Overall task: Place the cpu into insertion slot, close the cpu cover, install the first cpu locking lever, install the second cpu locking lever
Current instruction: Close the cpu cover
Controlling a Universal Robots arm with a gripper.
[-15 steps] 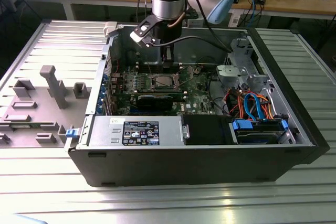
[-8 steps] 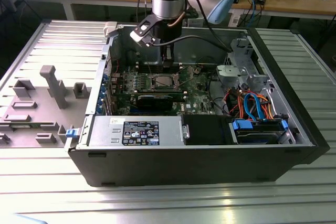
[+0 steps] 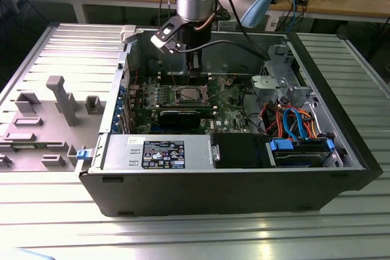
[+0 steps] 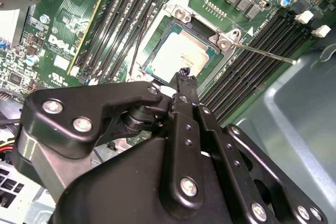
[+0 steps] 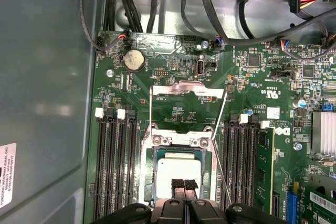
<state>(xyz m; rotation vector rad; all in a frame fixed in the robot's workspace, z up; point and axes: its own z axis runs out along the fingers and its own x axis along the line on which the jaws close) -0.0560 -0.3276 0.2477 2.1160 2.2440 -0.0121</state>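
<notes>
The cpu, a pale silvery square, lies flat in the insertion slot on the green board. In the exterior view the insertion slot sits mid-board inside the case. The cpu cover, a thin silver frame, is swung open away from the socket. Two thin wire levers stand released at either side; one lever sticks out over the memory slots. My gripper hangs just above the cpu, shut, with nothing seen between its black tips. The gripper covers one edge of the chip, and the gripper reaches down into the case.
Black memory slots flank the socket on both sides. Cables run along the case wall beyond the board. A long black expansion card, a power supply and a drive cage crowd the case. A grey fixture block stands outside.
</notes>
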